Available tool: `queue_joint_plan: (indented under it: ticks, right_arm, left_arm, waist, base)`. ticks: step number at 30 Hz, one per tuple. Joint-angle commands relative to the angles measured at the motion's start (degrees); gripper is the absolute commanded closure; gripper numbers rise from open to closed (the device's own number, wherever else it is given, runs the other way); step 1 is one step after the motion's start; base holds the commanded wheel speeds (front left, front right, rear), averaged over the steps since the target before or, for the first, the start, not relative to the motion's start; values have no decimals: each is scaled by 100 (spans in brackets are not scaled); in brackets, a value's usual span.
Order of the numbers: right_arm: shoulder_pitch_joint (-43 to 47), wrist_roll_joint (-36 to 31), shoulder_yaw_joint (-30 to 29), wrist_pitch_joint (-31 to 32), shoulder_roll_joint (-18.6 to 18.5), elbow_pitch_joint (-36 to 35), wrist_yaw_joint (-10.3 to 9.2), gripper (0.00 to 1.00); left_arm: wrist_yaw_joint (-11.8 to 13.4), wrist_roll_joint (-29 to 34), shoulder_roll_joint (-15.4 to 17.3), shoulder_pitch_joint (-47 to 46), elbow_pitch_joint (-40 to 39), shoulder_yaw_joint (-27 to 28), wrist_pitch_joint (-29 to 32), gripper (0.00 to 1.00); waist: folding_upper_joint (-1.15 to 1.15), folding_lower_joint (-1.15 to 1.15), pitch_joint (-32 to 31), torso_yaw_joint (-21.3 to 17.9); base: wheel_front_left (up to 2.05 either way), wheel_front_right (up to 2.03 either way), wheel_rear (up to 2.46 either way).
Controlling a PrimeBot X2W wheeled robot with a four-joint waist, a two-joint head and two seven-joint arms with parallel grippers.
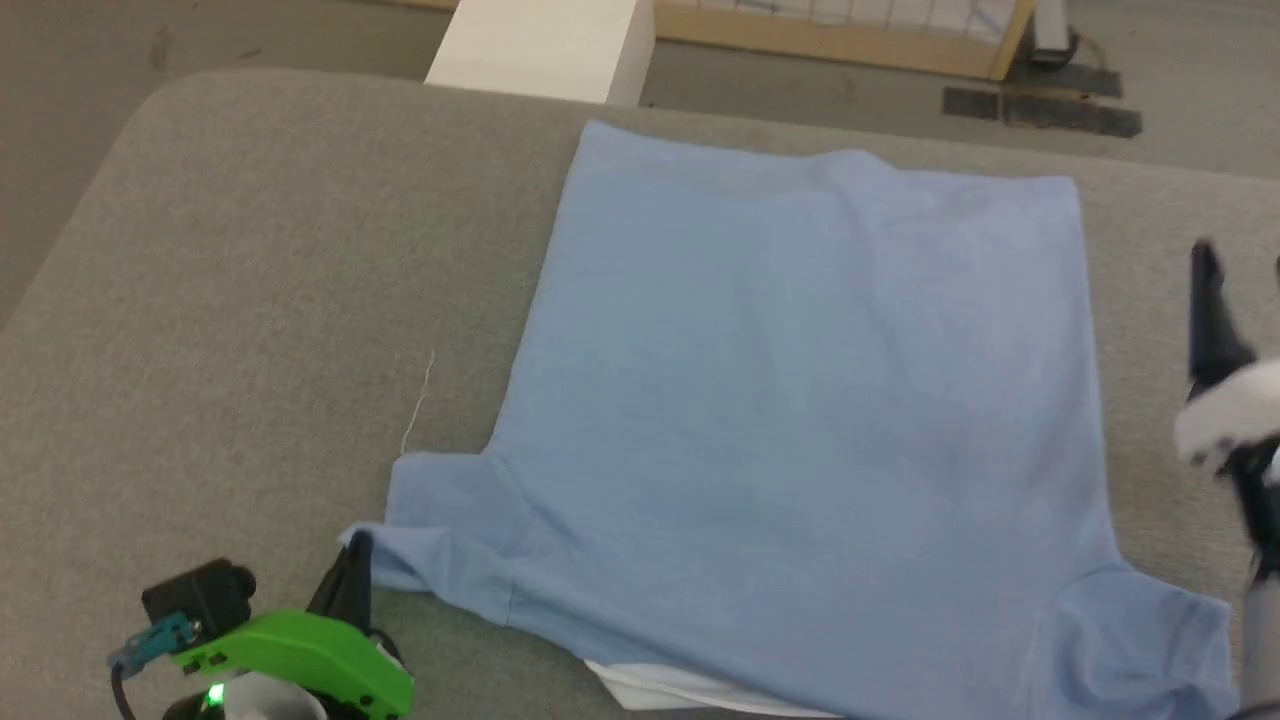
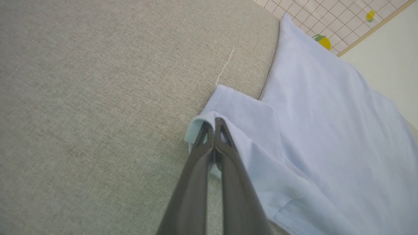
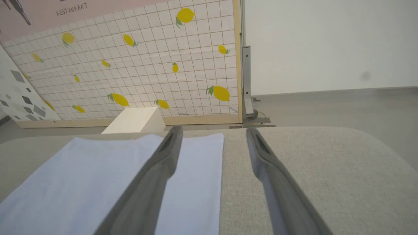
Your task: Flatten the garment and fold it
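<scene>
Grey upholstered surface (image 1: 250,300) with the light blue garment (image 1: 800,400) spread flat, centre frame. Left gripper (image 2: 214,125), lower left, is clamped on a sleeve hem (image 2: 196,125); right gripper (image 3: 213,130), right edge, stands apart, empty. Pulling the sleeve outward, low and gentle, should smooth it.

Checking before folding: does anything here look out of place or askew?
A loose pale thread lies on the grey surface beside one sleeve of the garment. That sleeve's corner curls up, pinched in the shut left claw.

Right gripper (image 1: 1240,265) blurred, cut by right edge of head view — garment (image 1: 800,400) collar mostly hidden underneath; one sleeve cropped at bottom.
</scene>
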Motion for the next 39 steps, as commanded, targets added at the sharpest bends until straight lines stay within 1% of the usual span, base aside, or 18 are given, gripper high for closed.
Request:
queue_joint_plan:
  ticks: [1,3,7,10,13,14,17,23,24,25,26,27,28,29,32,35,39]
  right_arm:
    - [-418,-63,-71,55,-115,245,-8,0]
    - [-986,-190,-161,240,-286,653,-8,0]
    - [-2024,-480,-362,849,-624,1389,-8,0]
    - [-2658,-755,-569,1475,-802,1768,-8,0]
    - [-3096,-1072,-831,2185,-884,1962,-8,0]
    - [-3231,-1228,-944,2497,-898,2000,-8,0]
    - [-3527,-1598,-1193,3167,-881,1924,-8,0]
    - [-3833,-2143,-1470,4333,-717,1478,-8,0]
    - [-3838,-2235,-1500,4531,-685,1372,-8,2]
    - [-3826,-2317,-1499,4706,-662,1266,-8,51]
    - [-3813,-2369,-1501,4830,-651,1176,-8,59]
    - [-3796,-2415,-1499,4958,-649,1075,-8,76]
    - [-3785,-2422,-1474,5014,-698,1034,-8,85]
    - [-3798,-2366,-1397,4953,-848,1073,-8,100]
    - [-3588,-2286,-1308,4570,-792,794,-8,100]
    - [-3156,-2094,-1218,3722,-836,599,-8,100]
    - [-2130,-1728,-1137,2272,-821,510,-8,100]
  left_arm:
    - [-52,5,-59,-171,-38,-27,-76,100]
    - [-104,0,-121,-298,-63,-92,-132,100]
    - [-216,-12,-270,-532,-79,-238,-263,100]
    - [-297,-33,-381,-671,-71,-346,-369,100]
    - [-358,-49,-448,-774,-33,-432,-442,100]
    - [-379,-62,-472,-807,-14,-457,-471,100]
    - [-438,-101,-526,-895,52,-526,-535,100]
    - [-513,-138,-578,-1030,189,-604,-645,100]
    - [-521,-140,-583,-1050,210,-608,-669,100]
    - [-529,-144,-586,-1066,234,-615,-681,100]
    - [-534,-145,-587,-1078,253,-620,-689,100]
    - [-534,-146,-587,-1093,273,-616,-704,100]
    - [-533,-146,-587,-1104,288,-612,-716,100]
    - [-537,-145,-584,-1119,308,-611,-728,100]
    - [-533,-136,-559,-1131,367,-592,-758,100]
    - [-509,-108,-510,-1096,436,-567,-781,100]
    - [-413,-48,-394,-898,504,-531,-747,100]
  waist:
    - [37,0,505,458]
    - [37,0,761,633]
    - [37,0,1279,969]
    - [37,0,1628,1182]
    - [37,0,1886,1326]
    - [37,0,1974,1369]
    - [37,0,2179,1454]
    - [37,0,2495,1463]
    - [37,0,2525,1449]
    - [37,0,2541,1435]
    - [37,0,2551,1421]
    - [37,0,2557,1397]
    - [37,0,2555,1380]
    - [37,0,2541,1351]
    - [37,0,2385,1249]
    - [37,0,2062,1131]
    - [37,0,1387,897]
  base:
    - [0,0,0]
    - [0,0,0]
    - [0,0,0]
    - [0,0,0]
    - [0,0,0]
    - [0,0,0]
    - [0,0,0]
    - [0,0,0]
    - [0,0,0]
    - [0,0,0]
    - [0,0,0]
    - [0,0,0]
    - [0,0,0]
    - [0,0,0]
    - [0,0,0]
    - [0,0,0]
    - [0,0,0]
